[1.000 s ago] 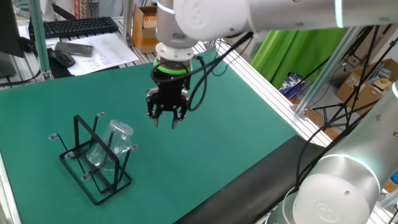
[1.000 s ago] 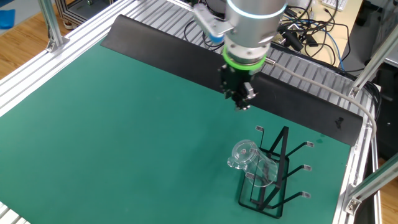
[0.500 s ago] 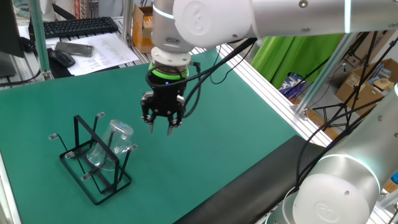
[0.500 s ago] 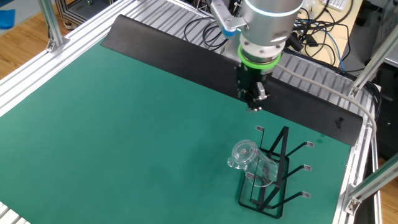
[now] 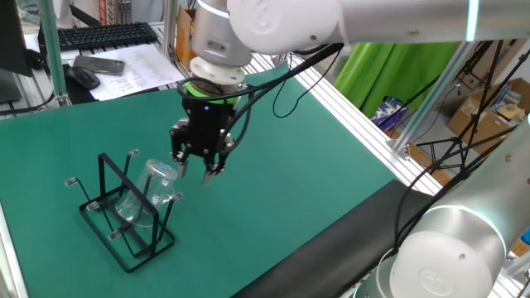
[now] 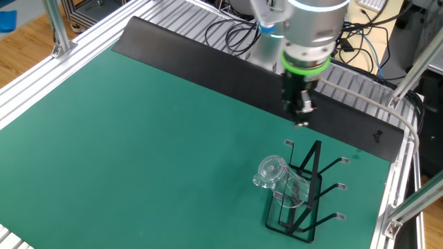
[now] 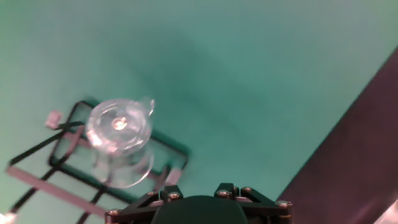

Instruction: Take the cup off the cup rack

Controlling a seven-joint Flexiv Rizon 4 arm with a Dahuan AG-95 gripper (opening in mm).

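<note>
Half-hidden fingertips leave the gripper seemingly spread, empty, above the cup on the cup rack.

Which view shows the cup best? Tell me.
The hand view: the cup is at lower left, base toward the camera, handle visible. Both fixed views show it smaller, tilted on the cup rack, its clear glass hard to trace.

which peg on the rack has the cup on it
The cup hangs upside down on a peg on the cup rack side facing away from the black strip; the pegs opposite are bare.
</note>
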